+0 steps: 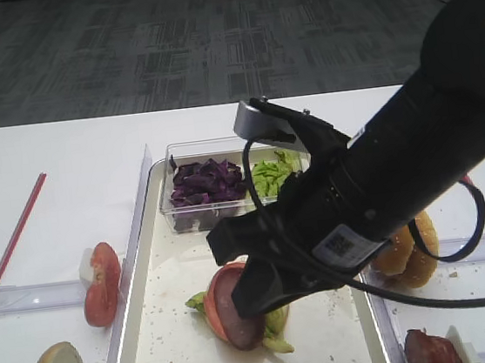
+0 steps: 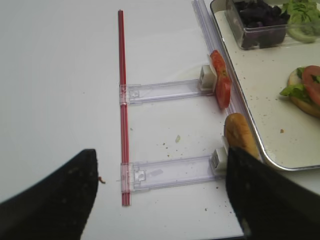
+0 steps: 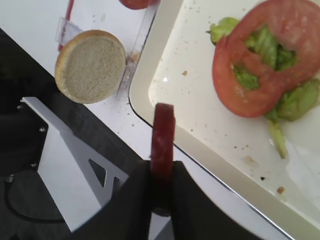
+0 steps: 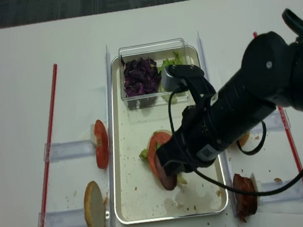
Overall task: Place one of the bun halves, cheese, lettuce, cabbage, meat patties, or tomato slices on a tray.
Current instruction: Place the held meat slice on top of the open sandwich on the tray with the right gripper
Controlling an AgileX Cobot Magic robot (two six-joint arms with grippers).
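The right arm's bulk hides much of the tray [image 4: 128, 202] in both high views. On the tray floor, a tomato slice [image 3: 270, 65] lies on lettuce [image 3: 295, 100], partly masked. The right gripper [image 3: 162, 200] is clamped on an edge-on meat patty [image 3: 162, 145]. The left gripper's dark fingers [image 2: 265, 200] stand wide apart, empty, mostly cropped.

A big white table [image 4: 11, 68] holds everything. On it sits a silver tray [image 4: 123, 165] in the middle, with clear plastic holders [image 4: 66, 150] and two red sticks [image 4: 48, 140] at its sides. A tomato slice [image 4: 101, 143] and a bun half [image 4: 95, 209] stand on edge left of the tray, and a meat patty [image 4: 246, 201] stands on the right.
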